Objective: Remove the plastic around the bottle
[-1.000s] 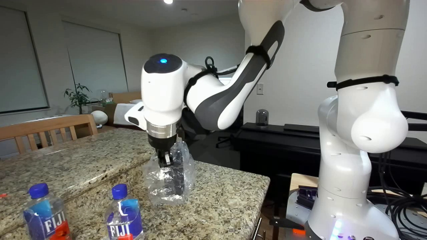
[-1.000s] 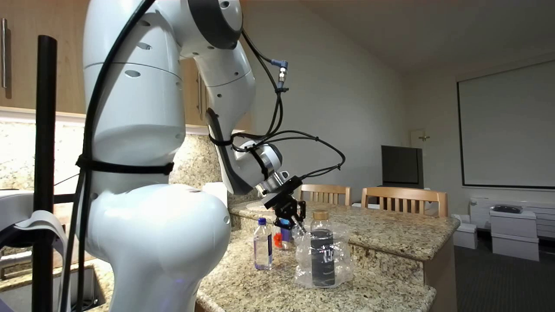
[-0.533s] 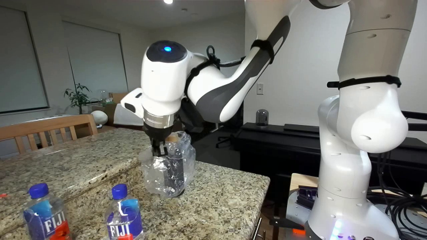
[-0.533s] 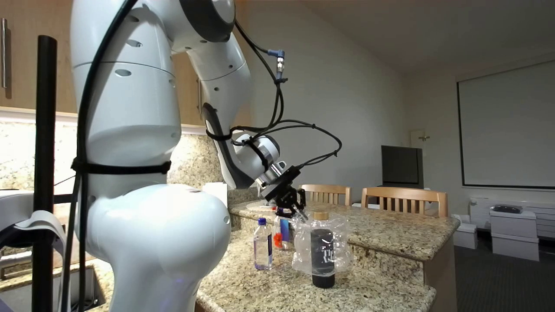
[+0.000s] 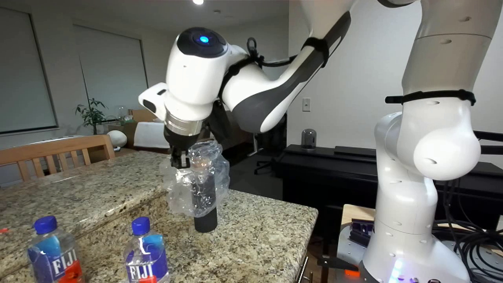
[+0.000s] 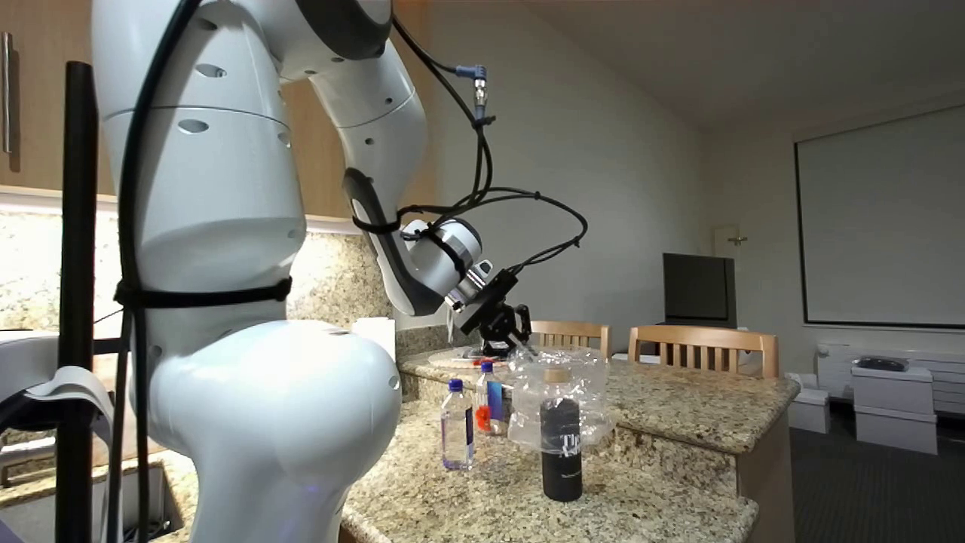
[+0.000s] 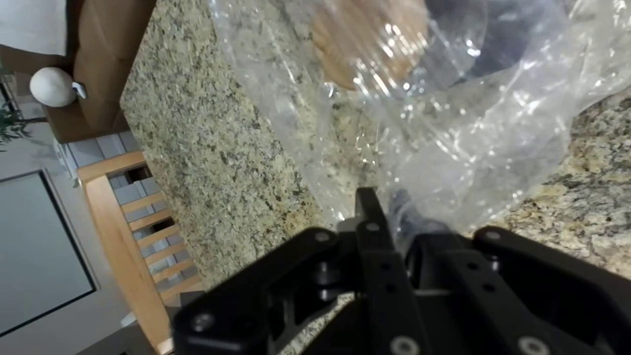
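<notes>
The dark bottle [image 5: 206, 222] stands upright on the granite counter; it also shows in an exterior view [image 6: 562, 475]. Its lower part is bare. The clear crinkled plastic [image 5: 178, 194] hangs around the bottle's upper part and over its tan top [image 6: 557, 375]; the plastic also shows in an exterior view [image 6: 528, 426]. My gripper [image 5: 180, 162] is shut on the plastic's edge, beside and about level with the bottle's top. In the wrist view the gripper [image 7: 394, 214] pinches bunched plastic [image 7: 493, 148], and the tan top shows blurred through it.
Two clear blue-capped FIJI bottles [image 5: 147, 255] [image 5: 57, 255] stand on the lower counter. A raised granite ledge [image 6: 678, 400] runs behind the dark bottle. The lower counter's edge [image 5: 312, 224] lies on the robot base's side. Wooden chairs [image 6: 705, 348] stand beyond the ledge.
My gripper has risen, pulling the plastic up along the bottle. The bottle's lower part, covered a second ago, is now bare. The bottle stays standing in about the same place.
</notes>
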Motion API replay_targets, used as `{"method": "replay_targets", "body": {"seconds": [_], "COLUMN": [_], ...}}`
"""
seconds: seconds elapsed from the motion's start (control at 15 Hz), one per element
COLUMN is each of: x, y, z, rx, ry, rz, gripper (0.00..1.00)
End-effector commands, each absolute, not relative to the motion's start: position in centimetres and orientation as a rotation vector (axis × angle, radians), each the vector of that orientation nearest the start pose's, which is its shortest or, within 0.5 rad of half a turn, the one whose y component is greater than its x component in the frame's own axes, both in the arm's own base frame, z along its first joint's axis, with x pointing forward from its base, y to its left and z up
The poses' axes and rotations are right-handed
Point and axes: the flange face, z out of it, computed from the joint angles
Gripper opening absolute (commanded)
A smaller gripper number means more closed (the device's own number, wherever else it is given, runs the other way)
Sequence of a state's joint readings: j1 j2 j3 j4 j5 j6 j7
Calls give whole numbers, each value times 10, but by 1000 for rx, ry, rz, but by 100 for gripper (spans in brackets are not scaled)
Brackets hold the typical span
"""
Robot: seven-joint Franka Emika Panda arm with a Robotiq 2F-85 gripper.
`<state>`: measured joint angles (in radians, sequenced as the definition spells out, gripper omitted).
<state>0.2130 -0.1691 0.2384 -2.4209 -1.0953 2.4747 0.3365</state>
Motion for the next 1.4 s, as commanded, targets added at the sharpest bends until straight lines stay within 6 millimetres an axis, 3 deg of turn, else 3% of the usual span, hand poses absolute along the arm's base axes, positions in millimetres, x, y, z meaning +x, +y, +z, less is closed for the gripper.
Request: {"method": "replay_targets", "body": {"seconds": [0.0,0.8,1.33], "x": [442,483,502], "y": [212,205,203], "z": [412,474,501], "rx": [2126,2178,2302], "ry": [1013,807,725], "rz": [665,849,882], "gripper": [11,11,10]}}
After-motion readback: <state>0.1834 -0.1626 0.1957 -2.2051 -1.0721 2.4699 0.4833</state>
